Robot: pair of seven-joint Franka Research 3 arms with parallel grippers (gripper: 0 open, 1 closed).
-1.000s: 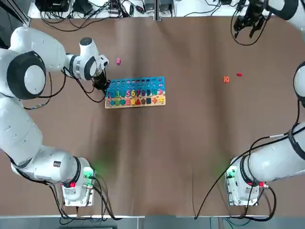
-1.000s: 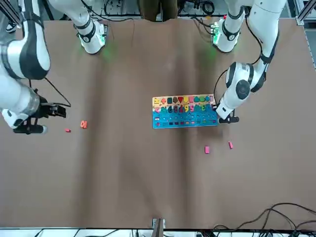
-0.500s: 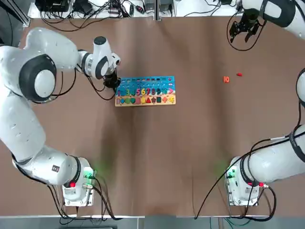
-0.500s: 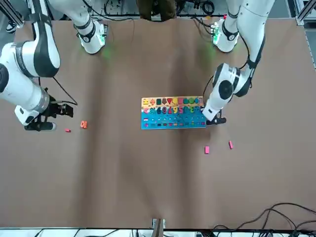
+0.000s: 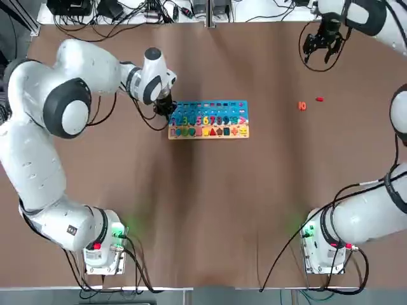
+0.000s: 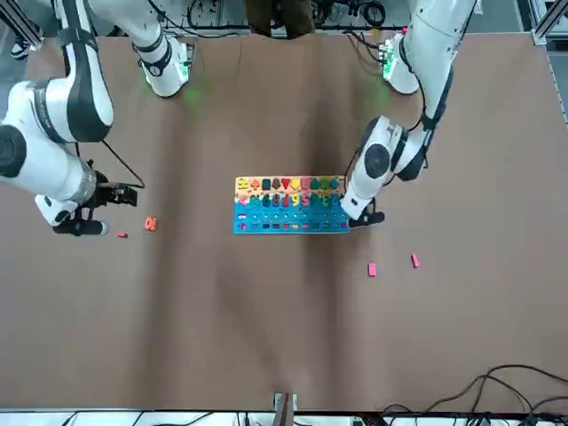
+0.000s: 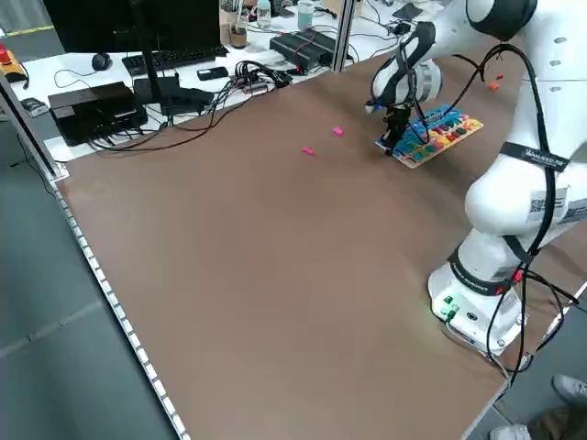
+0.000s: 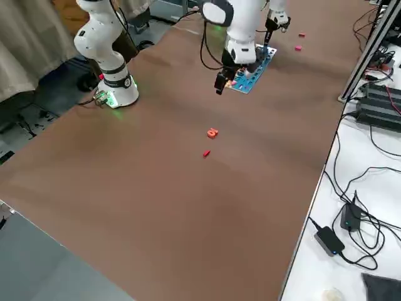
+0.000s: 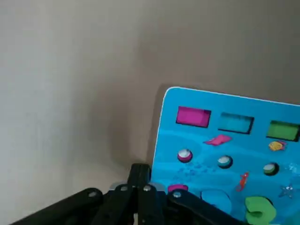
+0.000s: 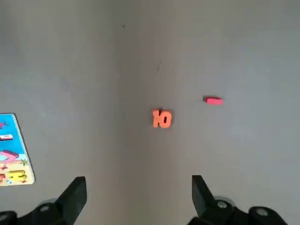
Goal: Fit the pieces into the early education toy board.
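Note:
The toy board (image 5: 208, 119), blue with a pale wooden strip, lies mid-table. My left gripper (image 5: 164, 107) is shut and empty, its fingertips (image 9: 139, 174) against the board's (image 9: 225, 140) short left edge. Two pink pieces (image 6: 372, 268) (image 6: 414, 260) lie on the table beyond the board, hidden under the left arm in the top view. An orange "10" piece (image 5: 302, 106) and a small red piece (image 5: 319, 99) lie at the right. My right gripper (image 5: 322, 46) hangs open above the far right of the table, with the "10" (image 10: 161, 118) ahead of it.
Cables and electronics (image 5: 127, 9) line the table's far edge. The two arm bases (image 5: 102, 251) (image 5: 324, 251) stand at the near edge. Brown tabletop (image 5: 210, 203) spreads between them.
The left gripper has moved to the robot's right, and the board has slid that way with it, away from the pink pieces. The right gripper has shifted slightly above the far right.

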